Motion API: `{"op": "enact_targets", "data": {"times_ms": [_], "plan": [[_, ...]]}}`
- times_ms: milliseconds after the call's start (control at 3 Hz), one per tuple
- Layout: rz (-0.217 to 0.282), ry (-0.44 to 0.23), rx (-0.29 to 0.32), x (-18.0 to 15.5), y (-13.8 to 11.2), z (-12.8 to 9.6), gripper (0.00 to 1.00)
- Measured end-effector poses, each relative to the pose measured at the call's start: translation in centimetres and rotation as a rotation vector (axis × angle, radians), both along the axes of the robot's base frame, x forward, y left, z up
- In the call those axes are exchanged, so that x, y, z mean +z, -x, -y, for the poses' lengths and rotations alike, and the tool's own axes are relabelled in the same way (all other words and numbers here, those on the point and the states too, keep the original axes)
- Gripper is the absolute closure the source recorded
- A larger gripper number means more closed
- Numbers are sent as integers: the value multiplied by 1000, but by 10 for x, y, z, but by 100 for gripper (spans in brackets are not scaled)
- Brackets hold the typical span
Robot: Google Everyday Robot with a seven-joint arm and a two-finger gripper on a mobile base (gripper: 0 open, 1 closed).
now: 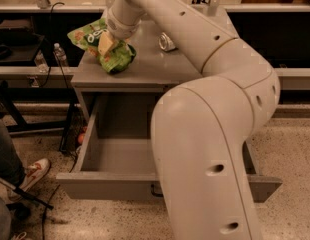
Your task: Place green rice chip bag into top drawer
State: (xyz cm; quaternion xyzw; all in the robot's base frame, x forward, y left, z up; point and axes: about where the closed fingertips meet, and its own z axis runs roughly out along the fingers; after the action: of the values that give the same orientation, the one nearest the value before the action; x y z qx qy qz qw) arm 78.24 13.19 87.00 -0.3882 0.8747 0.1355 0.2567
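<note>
**Bag pinched at the left side of the cabinet top, open drawer waiting below**

The gripper [107, 44] is at the left side of the cabinet top [145, 70]. It appears closed on the crumpled middle of the green rice chip bag [118, 59], one tan finger sunk into the foil. The bag rests at that side with its upper end hanging past the left edge. The top drawer [107, 186] is pulled out toward the near side, and what shows of its inside is bare. To do this well, I would lift the bag just clear of the top and carry it toward the near side over the front lip. It should come down over the left half of the drawer, since the robot's own arm [205, 144] covers the right half. Keep clear of the silver can [167, 42] farther right. Let go low inside, because a light, springy bag can catch on the rim.
</note>
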Motion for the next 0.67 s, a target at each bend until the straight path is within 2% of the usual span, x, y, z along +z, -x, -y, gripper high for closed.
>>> {"op": "enact_targets", "data": {"times_ms": [333, 667], "plan": [[-5, -62, 98, 11, 26, 10, 100], [-17, -98, 150, 27, 101, 71, 100]]}}
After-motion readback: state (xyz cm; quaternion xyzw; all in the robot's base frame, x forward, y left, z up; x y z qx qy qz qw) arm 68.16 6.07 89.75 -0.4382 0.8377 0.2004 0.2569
